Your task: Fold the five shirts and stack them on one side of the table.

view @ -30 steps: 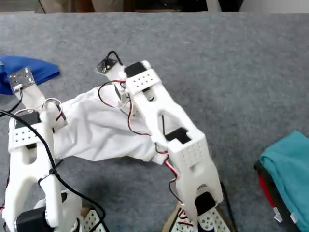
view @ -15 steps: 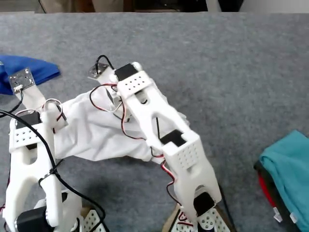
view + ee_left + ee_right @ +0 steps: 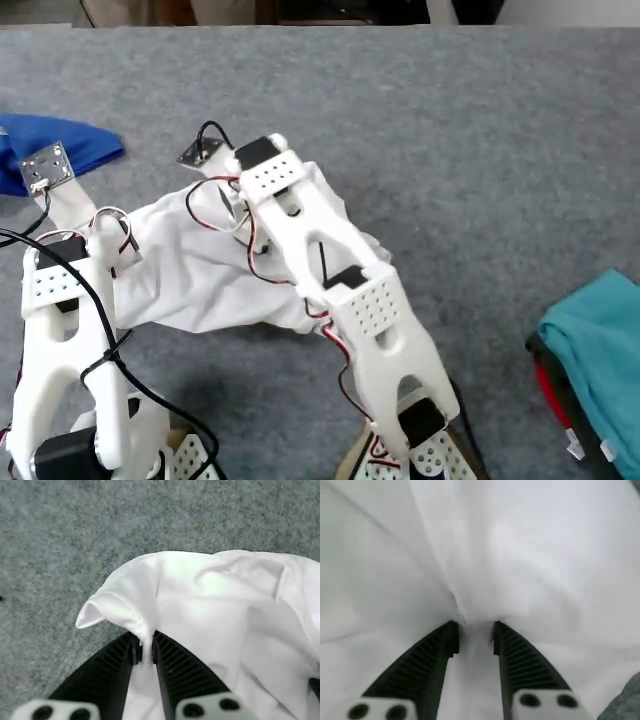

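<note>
Right gripper [image 3: 475,625] shifted left, part open over white shirt [image 3: 190,275] on grey table [image 3: 480,130].

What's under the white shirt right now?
The white shirt lies on the grey table, which shows all round it. Anything directly beneath the cloth is covered. The left gripper pinches a fold of it and the right gripper is part open over it.

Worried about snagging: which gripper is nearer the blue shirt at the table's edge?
Left. The left gripper holds an end of the white shirt close beside the blue shirt; the right gripper is open over it farther off, toward the middle of the table.
</note>
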Controlling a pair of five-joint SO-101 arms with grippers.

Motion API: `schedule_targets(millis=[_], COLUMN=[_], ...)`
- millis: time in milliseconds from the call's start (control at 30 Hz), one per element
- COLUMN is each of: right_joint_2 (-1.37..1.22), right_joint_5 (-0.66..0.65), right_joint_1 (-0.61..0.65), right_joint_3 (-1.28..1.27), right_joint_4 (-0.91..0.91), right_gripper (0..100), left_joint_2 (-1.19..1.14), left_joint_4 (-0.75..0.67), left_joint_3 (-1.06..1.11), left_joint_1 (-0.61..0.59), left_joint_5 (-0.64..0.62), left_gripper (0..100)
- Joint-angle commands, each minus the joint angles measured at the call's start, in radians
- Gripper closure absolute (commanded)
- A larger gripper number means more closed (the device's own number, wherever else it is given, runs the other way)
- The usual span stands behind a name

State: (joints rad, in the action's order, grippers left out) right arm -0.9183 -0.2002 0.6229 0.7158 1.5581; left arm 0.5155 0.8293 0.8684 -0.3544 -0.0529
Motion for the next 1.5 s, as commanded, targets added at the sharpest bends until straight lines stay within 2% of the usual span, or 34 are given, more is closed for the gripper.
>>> schedule_targets(millis=[0,167,500,567,667,733,1033,1233,1467], right_joint_2=[-0.012,-0.012,-0.013,-0.012,-0.012,-0.012,-0.027,-0.085,-0.088], right_joint_5=[-0.008,-0.009,-0.072,-0.064,-0.071,-0.072,-0.13,-0.127,-0.132], right_joint_1=[-0.038,-0.071,-0.096,-0.097,-0.097,-0.101,-0.102,-0.102,-0.117], right_joint_3=[0.105,0.189,0.199,0.205,0.205,0.206,0.208,0.268,0.467], right_joint_4=[0.026,0.075,0.089,0.089,0.091,0.091,0.057,0.071,0.18], right_gripper=[88.8,97.4,97.2,94.1,83.6,82.2,88.5,99.4,99.4], left_joint_2=[0.028,0.028,0.028,0.028,0.028,0.028,0.028,0.028,0.028], left_joint_4=[-0.017,-0.017,-0.017,-0.017,-0.017,-0.017,-0.017,-0.017,-0.017], left_joint_3=[0.002,0.002,0.002,0.002,0.002,0.002,0.002,0.003,0.003], left_joint_1=[-0.002,-0.002,-0.002,-0.002,-0.002,-0.002,-0.002,-0.002,-0.002], left_joint_5=[0.003,0.003,0.003,0.003,0.003,0.003,0.003,0.003,0.003], left_gripper=[98,98,98,98,98,98,98,98,98])
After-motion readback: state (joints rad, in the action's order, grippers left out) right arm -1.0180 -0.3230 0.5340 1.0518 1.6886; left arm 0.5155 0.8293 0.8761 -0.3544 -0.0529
